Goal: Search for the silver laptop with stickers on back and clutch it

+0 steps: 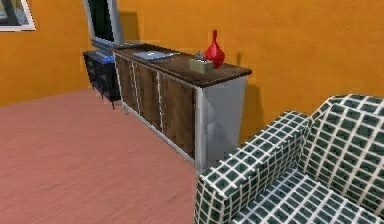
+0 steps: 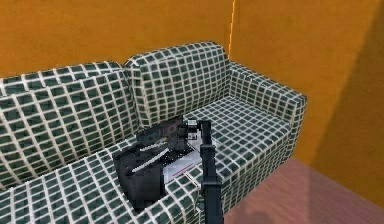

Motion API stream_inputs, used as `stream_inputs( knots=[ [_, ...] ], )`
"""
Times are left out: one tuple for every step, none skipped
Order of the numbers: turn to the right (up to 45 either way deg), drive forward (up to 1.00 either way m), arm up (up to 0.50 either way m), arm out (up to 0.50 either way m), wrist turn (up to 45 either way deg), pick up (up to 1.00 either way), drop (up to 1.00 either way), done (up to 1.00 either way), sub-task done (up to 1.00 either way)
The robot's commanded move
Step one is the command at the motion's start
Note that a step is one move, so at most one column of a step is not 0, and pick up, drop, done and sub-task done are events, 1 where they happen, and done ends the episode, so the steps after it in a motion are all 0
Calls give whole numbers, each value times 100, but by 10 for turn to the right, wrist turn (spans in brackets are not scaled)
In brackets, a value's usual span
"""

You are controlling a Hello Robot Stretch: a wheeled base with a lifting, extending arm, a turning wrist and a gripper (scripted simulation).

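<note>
currently, in the arm side view, the arm (image 2: 209, 185) rises from the bottom edge to mid-frame, and the gripper (image 2: 178, 140) sits at its far end, above the seat of a checked sofa (image 2: 90, 100). the likely laptop (image 2: 145, 172), a dark boxy shape with pale streaks, lies on the seat cushion at lower centre, at and just left of the gripper. silver finish and stickers cannot be confirmed. because it rests on the cushion, it cannot be told whether the gripper holds anything or touches it. the arm's reach over the seat is judged to be a set-up for the grasp.

obstructions: the backrest behind and the armrest at right, neither judged to block the arm.

in the forward view, 1 sideboard (image 1: 165, 100) at centre carries 1 red vase (image 1: 215, 48) and 1 small box (image 1: 201, 66). 1 tv (image 1: 103, 22) stands upper left over a dark stand (image 1: 100, 72). the sofa's end sits lower right.
</note>
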Motion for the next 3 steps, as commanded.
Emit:
stream_inputs(
  knots=[
    [0, 0, 0, 0, 450, 0, 0, 0, 0],
    [0, 0, -30, 0, 0, 0, 0, 0, 0],
    [0, 0, 0, 0, 0, 100, 0, 0, 0]
  ],
)
